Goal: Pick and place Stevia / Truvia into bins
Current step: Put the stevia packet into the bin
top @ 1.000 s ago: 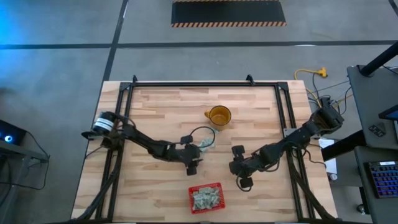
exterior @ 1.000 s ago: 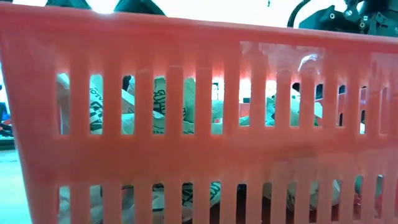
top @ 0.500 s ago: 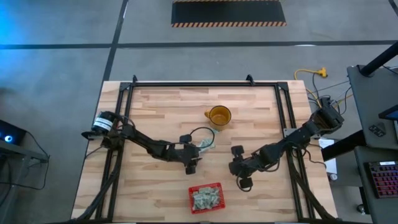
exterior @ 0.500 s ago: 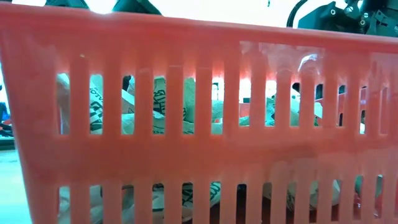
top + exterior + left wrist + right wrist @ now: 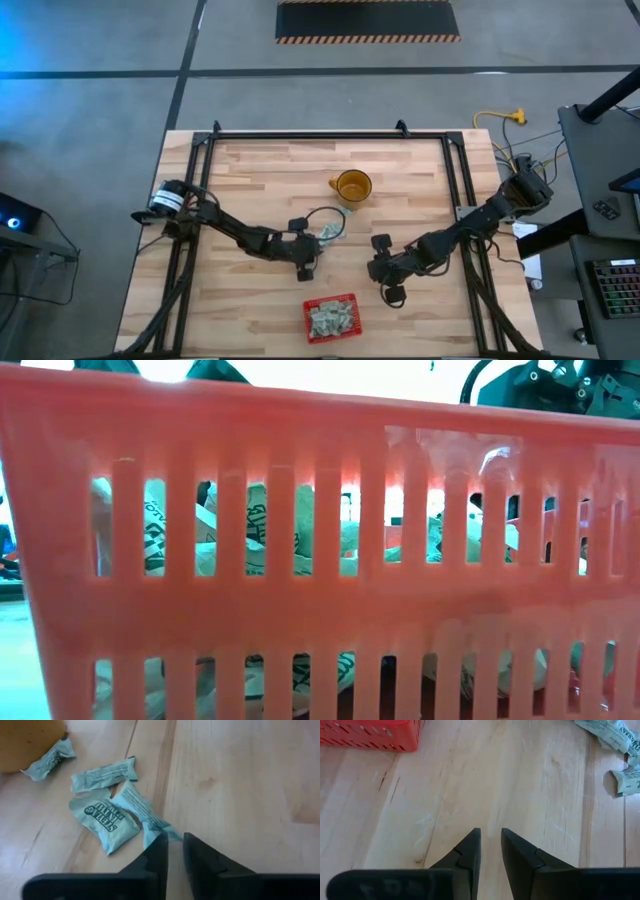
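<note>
Wooden bench (image 5: 260,180) holds loose packets (image 5: 107,817); left hand (image 5: 172,851) has just narrowed, closing at one packet's (image 5: 145,812) corner, not yet gripping it; right hand (image 5: 490,845) hovers nearly pressed together, empty.

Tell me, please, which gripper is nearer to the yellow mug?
The left gripper, beside the loose packets just below the yellow mug. The right gripper sits farther down and to the mug's right.
</note>
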`<move>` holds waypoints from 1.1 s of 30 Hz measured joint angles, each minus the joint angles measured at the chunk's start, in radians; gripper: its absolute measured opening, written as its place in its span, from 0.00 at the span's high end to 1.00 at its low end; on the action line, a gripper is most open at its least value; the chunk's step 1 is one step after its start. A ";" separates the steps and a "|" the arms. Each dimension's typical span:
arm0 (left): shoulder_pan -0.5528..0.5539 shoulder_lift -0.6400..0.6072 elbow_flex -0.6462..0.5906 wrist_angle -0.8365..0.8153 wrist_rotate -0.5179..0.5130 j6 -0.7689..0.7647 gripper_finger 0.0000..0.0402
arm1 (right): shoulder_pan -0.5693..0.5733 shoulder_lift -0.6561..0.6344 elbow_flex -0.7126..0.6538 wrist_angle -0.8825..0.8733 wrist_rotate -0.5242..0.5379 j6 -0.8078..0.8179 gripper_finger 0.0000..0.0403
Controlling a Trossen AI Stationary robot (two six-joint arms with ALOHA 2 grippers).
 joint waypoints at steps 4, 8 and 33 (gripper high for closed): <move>0.000 0.005 0.001 0.002 0.001 0.000 0.92 | 0.000 0.000 0.000 0.005 0.000 0.000 0.84; 0.000 0.005 0.001 0.001 0.001 -0.020 0.92 | 0.000 0.000 0.000 0.016 0.000 0.000 0.84; 0.007 -0.023 0.000 -0.004 -0.024 -0.023 0.51 | 0.000 0.000 0.000 0.019 -0.001 -0.001 0.82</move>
